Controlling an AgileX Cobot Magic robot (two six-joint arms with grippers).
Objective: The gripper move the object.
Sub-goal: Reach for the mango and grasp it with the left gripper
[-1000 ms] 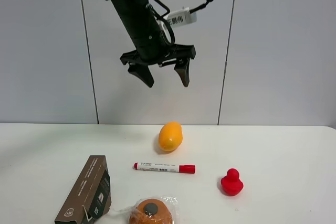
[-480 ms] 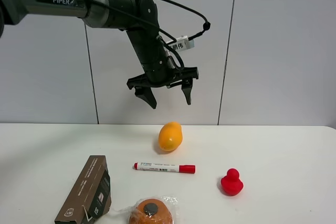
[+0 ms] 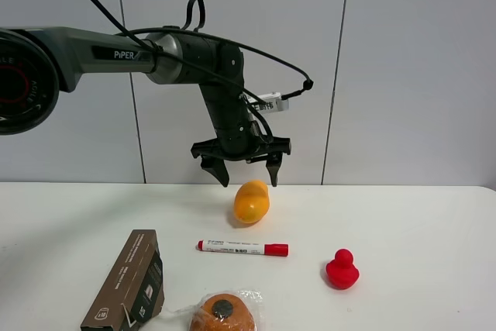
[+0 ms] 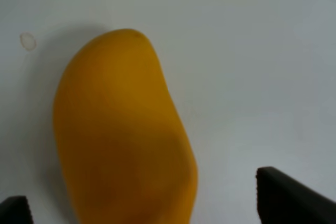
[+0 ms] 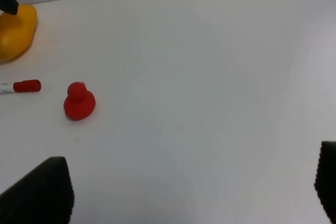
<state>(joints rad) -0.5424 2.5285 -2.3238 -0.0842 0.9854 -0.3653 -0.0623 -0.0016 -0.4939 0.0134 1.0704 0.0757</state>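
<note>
The yellow-orange mango (image 3: 252, 201) lies on the white table (image 3: 403, 215) at the back middle. It fills the left wrist view (image 4: 123, 129) and shows at the edge of the right wrist view (image 5: 16, 32). My left gripper (image 3: 248, 176), a black claw on the PiPER arm, is open and hangs just above the mango, one finger on each side of its top. Its fingertips (image 4: 294, 198) frame the mango without touching it. My right gripper (image 5: 194, 187) is open and empty, far from the mango, over bare table.
A red-capped white marker (image 3: 242, 248) lies in front of the mango. A red duck (image 3: 342, 270) sits to the right and shows in the right wrist view (image 5: 79, 102). A brown box (image 3: 128, 283) and a plastic-wrapped brown-orange item (image 3: 223, 313) lie at the front left.
My left gripper has come down from high above the table to just over the mango, staying open. Nothing on the table has moved.
</note>
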